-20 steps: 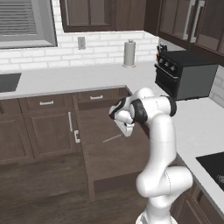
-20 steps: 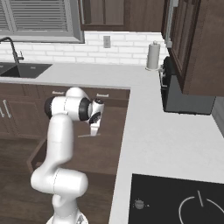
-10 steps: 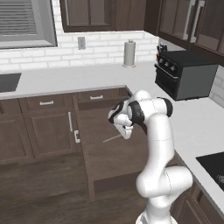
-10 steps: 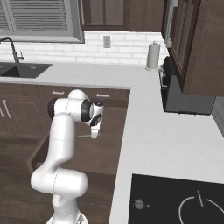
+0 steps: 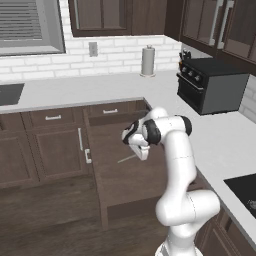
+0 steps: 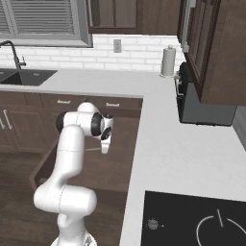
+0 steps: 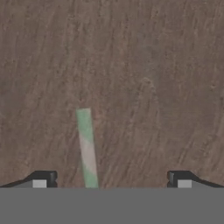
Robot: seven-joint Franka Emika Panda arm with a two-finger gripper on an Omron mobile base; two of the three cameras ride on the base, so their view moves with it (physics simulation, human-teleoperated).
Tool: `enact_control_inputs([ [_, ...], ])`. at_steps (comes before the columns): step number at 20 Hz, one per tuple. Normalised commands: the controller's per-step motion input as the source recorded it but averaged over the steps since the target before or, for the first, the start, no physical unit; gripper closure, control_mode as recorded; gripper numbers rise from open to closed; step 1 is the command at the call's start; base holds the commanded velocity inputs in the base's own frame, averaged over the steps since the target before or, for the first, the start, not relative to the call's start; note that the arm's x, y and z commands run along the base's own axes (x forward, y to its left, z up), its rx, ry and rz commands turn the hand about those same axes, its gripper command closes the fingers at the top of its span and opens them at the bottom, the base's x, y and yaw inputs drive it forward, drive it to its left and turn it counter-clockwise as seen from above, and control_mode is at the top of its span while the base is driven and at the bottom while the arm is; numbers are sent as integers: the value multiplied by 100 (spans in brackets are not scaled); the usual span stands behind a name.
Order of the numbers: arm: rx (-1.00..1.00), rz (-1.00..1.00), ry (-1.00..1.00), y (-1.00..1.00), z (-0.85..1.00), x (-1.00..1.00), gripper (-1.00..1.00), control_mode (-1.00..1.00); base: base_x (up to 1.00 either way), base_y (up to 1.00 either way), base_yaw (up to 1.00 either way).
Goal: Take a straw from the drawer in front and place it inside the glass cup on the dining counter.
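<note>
The drawer (image 5: pixel 125 165) is standing open in the middle of the left base view, and the straw (image 5: pixel 126 159) is lying flat on its wood floor. The gripper (image 5: pixel 141 151) is hanging just above it, jaws wide apart — nothing in them. In the hand view the straw (image 7: pixel 87 148) is showing at the lower left, between the fingertips (image 7: pixel 46 178). Grabbing it, and carrying it to the cup, are not done yet.

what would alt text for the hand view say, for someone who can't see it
A thin pale green straw lies on the dark brown wood floor of the drawer, running up between the open gripper fingertips, closer to the left one.
</note>
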Motion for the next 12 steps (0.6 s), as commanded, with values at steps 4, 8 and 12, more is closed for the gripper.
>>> enact_control_inputs([
  [4,-5,1,6,0,-33,25,-100,-100,0,0,0],
  [8,-6,1,6,0,-34,22,-100,-100,0,0,0],
  [12,-6,3,6,0,-40,15,-100,-100,0,0,0],
])
